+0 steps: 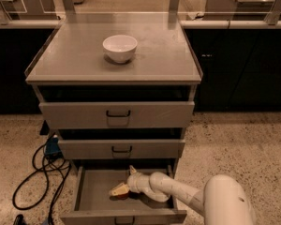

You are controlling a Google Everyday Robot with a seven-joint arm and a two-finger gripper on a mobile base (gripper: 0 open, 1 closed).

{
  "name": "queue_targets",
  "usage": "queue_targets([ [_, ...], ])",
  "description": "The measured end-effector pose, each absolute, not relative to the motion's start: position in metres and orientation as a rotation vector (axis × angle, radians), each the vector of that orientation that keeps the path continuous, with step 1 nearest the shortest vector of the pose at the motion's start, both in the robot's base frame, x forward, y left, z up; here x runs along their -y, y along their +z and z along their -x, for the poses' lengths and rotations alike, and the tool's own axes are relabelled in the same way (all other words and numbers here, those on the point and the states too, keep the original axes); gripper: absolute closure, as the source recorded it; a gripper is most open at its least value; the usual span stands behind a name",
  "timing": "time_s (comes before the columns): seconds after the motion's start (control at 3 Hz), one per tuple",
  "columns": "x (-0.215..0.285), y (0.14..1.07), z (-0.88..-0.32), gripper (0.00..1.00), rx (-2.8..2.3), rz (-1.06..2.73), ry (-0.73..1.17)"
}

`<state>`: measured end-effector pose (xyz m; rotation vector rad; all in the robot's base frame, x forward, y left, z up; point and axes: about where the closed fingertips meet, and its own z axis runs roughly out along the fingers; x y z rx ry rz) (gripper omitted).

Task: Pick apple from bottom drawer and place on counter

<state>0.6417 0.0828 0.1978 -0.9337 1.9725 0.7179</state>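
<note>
Now: claw (119, 190) is low inside the bottom drawer (91, 197), right on top of the apple (122, 196); the arm (173, 191) comes in over the drawer's front-right corner.
Apple spot: about mid-drawer, off all four walls, resting on the drawer floor, mostly hidden under the claw.
Claw state: it is spread, not yet pinching the apple.
Weight: looks light, a small fruit, no strain for one arm.
Stiffness: firm, should not give under a moderate squeeze; a hard squeeze would probably bruise it.
Surface: smooth waxy skin on a round body, likely slippery, and likely to roll on the flat drawer floor if nudged.
Grasp point: across the widest part, at the equator, from above; an off-centre pinch would probably squirt it out.
Lift risk: the middle drawer front overhangs the back of the drawer, so pull out toward the front edge before rising.
Drop zone: desk (154, 62) top, bare near the right and front edges; white bowl (120, 47) sits near the middle.
</note>
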Motion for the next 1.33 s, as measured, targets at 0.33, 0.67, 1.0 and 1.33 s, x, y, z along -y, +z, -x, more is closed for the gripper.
queue_targets([
  [0.33, -0.073, 0.184, -0.613, 0.00, -2.014, 0.918, 0.663],
  [0.67, -0.073, 0.184, -0.613, 0.00, -2.014, 0.918, 0.663],
  [1.0, -0.077, 0.168, -0.622, 0.00, -2.021, 0.902, 0.706],
  [1.33, -0.083, 0.146, -0.629, 0.00, -2.035, 0.882, 0.762],
])
